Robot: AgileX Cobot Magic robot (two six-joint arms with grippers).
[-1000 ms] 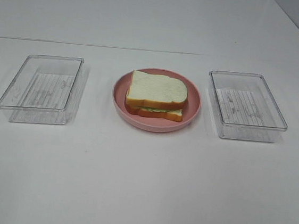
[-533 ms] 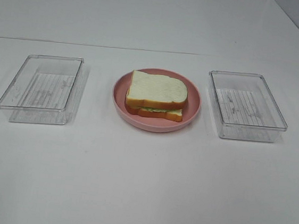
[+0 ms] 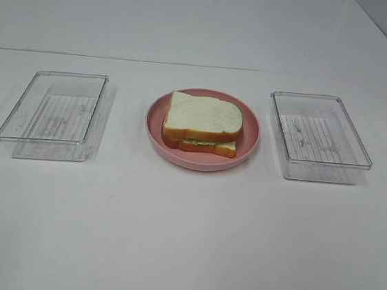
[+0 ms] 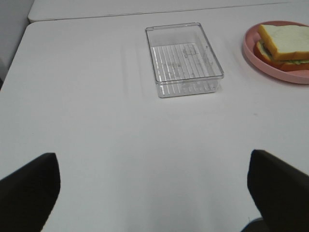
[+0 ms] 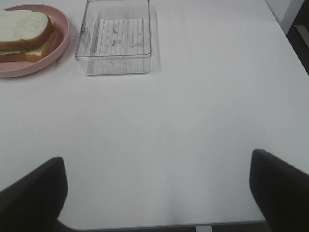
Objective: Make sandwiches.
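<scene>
One sandwich (image 3: 203, 122) lies on the pink round plate (image 3: 252, 127) at the table's middle: two white bread slices with orange-brown crust and a green leaf edge between them. Neither arm shows in the high view. In the left wrist view my left gripper (image 4: 154, 193) hangs open over bare table, well short of the sandwich (image 4: 285, 46). In the right wrist view my right gripper (image 5: 157, 193) is open too, over the table's near edge, far from the sandwich (image 5: 24, 34). Nothing sits between either pair of fingers.
A clear plastic tray (image 3: 55, 113) stands left of the plate and another clear tray (image 3: 319, 137) stands right of it, both with nothing inside. The table edge runs close to the right gripper in its wrist view.
</scene>
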